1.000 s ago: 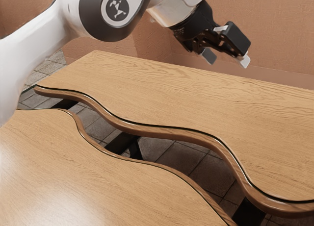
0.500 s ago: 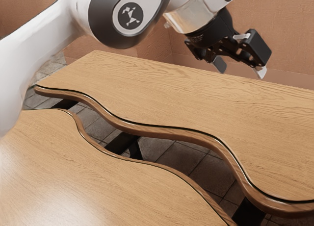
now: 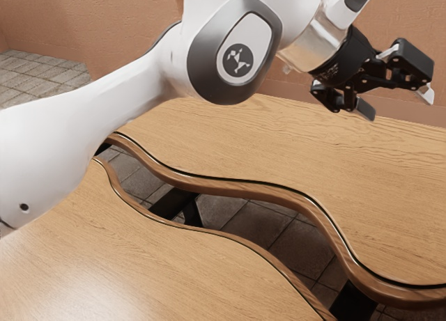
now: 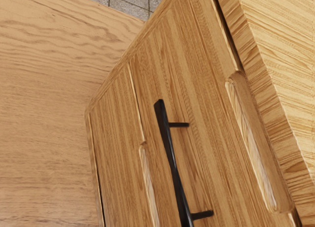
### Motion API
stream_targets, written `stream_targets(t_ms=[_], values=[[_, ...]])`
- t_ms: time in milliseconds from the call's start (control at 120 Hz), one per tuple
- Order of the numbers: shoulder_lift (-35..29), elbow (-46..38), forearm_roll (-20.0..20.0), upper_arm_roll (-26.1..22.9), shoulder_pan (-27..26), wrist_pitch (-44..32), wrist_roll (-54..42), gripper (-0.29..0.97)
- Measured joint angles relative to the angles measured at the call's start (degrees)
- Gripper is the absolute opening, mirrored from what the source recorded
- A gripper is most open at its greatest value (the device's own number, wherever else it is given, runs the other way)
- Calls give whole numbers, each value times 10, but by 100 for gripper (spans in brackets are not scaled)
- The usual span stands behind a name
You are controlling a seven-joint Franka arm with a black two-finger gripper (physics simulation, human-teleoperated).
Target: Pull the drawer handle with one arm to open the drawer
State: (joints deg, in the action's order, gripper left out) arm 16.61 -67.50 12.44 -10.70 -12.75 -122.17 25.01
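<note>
Drawer handle [image 4: 172,163] is in sight in the wrist view: a slim black bar running along the middle of a wooden drawer front [image 4: 206,79], with a recessed panel on either side of it. The bar stands off the wood on two short posts [image 4: 179,124], one near each end, and we judge the gap behind it deep enough for a finger to slip in.

It looks stiff and narrow, so it shouldn't flex under a pull. Being smooth, it could slide through the pads if we grab it crooked. The drawer itself is probably light but will drag a little on its runners, so a straight pull along its travel should serve us best.

The best hold, we reckon, is mid-span between the posts, with the fingers closing across the bar's thin width. A post would block a finger, so we keep clear of both.

Over to the exterior view, where our gripper [image 3: 396,100] hangs in the air above the wooden table [image 3: 279,154], toward the exterior view's right. Its two fingers are spread wide with a clear gap between them. There's nothing in that gap and nothing touching them. We haven't reached the handle yet, so the whole pull is ahead of us.
</note>
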Motion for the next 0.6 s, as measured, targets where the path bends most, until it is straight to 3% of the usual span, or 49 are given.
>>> stream_targets(t_ms=[600], values=[[28,-33,13,-3,-2,-41,30,66]])
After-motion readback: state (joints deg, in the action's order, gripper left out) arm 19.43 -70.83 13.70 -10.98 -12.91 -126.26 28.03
